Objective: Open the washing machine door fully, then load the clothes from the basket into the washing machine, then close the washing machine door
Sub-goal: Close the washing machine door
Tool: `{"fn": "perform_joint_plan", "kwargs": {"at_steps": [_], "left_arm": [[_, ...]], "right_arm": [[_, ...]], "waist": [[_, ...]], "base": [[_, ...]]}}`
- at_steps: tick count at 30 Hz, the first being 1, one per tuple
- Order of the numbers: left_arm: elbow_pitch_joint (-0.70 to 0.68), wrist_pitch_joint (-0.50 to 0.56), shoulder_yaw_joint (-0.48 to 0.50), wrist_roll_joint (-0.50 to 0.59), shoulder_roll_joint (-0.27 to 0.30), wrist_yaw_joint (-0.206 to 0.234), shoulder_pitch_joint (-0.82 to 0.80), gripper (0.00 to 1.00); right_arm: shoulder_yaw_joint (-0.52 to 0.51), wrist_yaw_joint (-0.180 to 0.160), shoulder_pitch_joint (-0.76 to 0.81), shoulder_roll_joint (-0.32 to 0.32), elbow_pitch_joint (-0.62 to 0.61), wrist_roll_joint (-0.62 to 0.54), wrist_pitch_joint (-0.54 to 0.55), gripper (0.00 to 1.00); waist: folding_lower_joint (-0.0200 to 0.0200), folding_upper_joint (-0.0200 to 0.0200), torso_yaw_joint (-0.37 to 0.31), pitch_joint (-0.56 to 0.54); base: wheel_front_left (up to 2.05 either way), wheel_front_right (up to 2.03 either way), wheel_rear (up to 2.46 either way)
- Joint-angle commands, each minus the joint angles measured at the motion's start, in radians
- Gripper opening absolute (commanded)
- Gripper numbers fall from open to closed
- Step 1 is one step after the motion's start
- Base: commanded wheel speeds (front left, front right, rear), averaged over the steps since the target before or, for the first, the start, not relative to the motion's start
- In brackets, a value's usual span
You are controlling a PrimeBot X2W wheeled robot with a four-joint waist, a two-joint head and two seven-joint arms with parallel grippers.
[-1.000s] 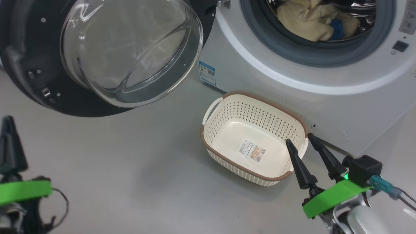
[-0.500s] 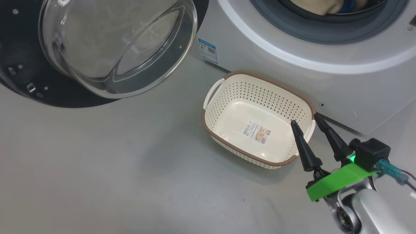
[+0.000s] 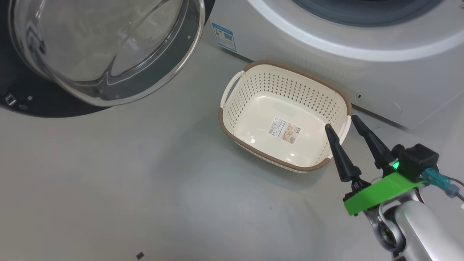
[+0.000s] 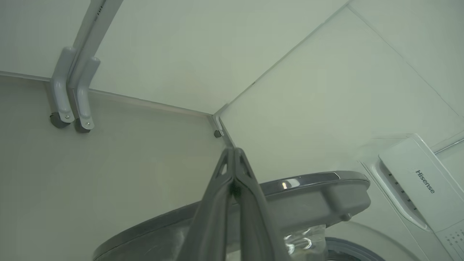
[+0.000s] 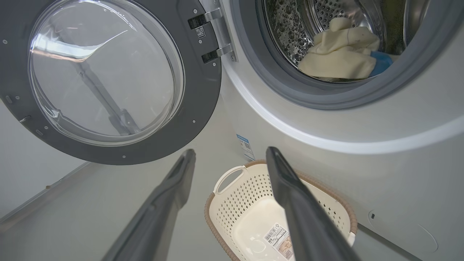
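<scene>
— Door [image 3: 105, 50] on the far left, swung wide out, hinge [image 5: 214, 36] on its right edge. Which arm is nearer?
— The left gripper [image 4: 233, 154]. Its fingers are pressed together on nothing and point across the door's dark rim [image 4: 315, 192]; whether they touch it cannot be told. By judgement it is the arm for the push to the right.
— And the basket [image 3: 250, 90]?
— In the middle, on the floor [image 3: 145, 181], bare but for its label [image 3: 284, 131], just in front of the washing machine [image 3: 326, 72]. The right gripper [image 3: 340, 121] hangs by the basket's right handle, jaws spread wide, holding nothing.
— The clothes [image 5: 337, 54]?
— In the drum [image 5: 290, 32], right of the door. Only the closing seems left.
— What differs from a second ago?
— The head camera has tipped down: the drum mouth and the clothes have slid off the top of its picture, and more floor shows below. Basket and right gripper keep their places relative to each other.
</scene>
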Motion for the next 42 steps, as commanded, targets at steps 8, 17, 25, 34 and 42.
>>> {"fn": "perform_joint_plan", "kwargs": {"at_steps": [8, 17, 25, 34, 42], "left_arm": [[0.054, 0.085, 0.032, -0.042, 0.11, -0.001, -0.059, 0.0], [0.069, 0.109, 0.032, -0.053, 0.101, -0.001, -0.054, 0.0], [0.061, 0.142, 0.028, -0.061, 0.096, -0.001, -0.052, 0.0], [0.063, 0.195, 0.017, -0.069, 0.084, -0.001, -0.048, 0.0], [0.046, 0.267, -0.008, -0.069, 0.081, -0.001, -0.028, 0.0]], "right_arm": [[0.029, 0.002, -0.029, -0.018, -0.046, -0.014, -0.007, 1.0], [0.03, 0.002, -0.041, -0.016, -0.049, -0.018, -0.007, 1.0], [0.033, 0.002, -0.053, -0.009, -0.053, -0.02, -0.007, 1.0], [0.02, 0.002, -0.055, -0.008, -0.056, -0.024, -0.007, 1.0], [0.011, 0.002, -0.054, 0.0, -0.052, -0.023, -0.007, 1.0]], "waist": [[0.0, 0.0, -0.031, 0.039], [0.0, 0.0, -0.044, 0.056], [0.0, 0.0, -0.06, 0.074], [0.0, 0.0, -0.068, 0.079], [0.0, 0.0, -0.064, 0.054]], "base": [[0.0, 0.0, 0.0], [0.0, 0.0, 0.0], [0.0, 0.0, 0.0], [0.0, 0.0, 0.0], [0.0, 0.0, 0.0]]}}
